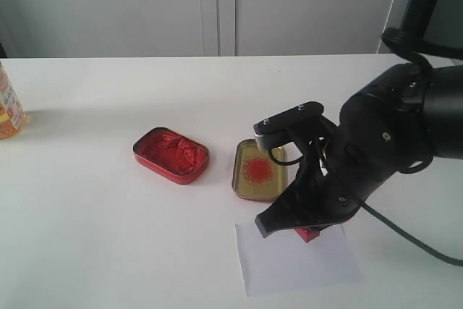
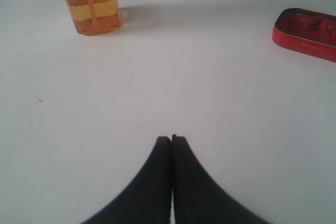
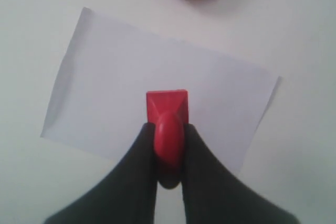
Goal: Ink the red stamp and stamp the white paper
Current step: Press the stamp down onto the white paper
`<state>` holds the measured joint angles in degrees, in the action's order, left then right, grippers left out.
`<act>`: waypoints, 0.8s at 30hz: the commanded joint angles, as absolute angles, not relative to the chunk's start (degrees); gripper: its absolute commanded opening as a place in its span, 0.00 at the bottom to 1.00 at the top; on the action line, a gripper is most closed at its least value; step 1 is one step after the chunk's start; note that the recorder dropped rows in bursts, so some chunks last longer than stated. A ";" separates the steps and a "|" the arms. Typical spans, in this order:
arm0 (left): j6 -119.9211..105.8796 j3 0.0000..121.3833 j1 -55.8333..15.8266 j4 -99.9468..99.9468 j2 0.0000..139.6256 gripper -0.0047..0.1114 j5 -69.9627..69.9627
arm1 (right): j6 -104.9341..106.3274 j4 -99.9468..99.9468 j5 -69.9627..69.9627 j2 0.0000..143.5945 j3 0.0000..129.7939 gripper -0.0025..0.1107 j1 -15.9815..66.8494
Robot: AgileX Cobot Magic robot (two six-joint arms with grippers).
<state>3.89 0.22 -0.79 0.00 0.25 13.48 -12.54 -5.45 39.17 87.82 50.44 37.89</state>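
Note:
My right gripper [image 3: 168,129] is shut on the rounded handle of the red stamp [image 3: 167,109], whose square base points down over the white paper [image 3: 115,82]. In the exterior view the stamp [image 1: 309,234] shows as a small red block under the right gripper [image 1: 307,228], at the far edge of the paper [image 1: 296,262]; whether it touches the sheet I cannot tell. No imprint shows on the paper. My left gripper [image 2: 171,139] is shut on nothing, low over bare table.
The red oval tin of red paste [image 1: 171,155] sits left of the gold-lined lid [image 1: 258,171] with its red smear. An orange bottle [image 1: 9,106] stands at the far left edge. The tin [image 2: 307,32] and bottle [image 2: 92,1] also show in the left wrist view.

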 commanded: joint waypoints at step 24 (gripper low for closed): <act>4.03 0.00 -0.76 0.00 0.00 0.04 13.44 | -10.11 -9.50 33.98 87.55 48.57 0.02 37.62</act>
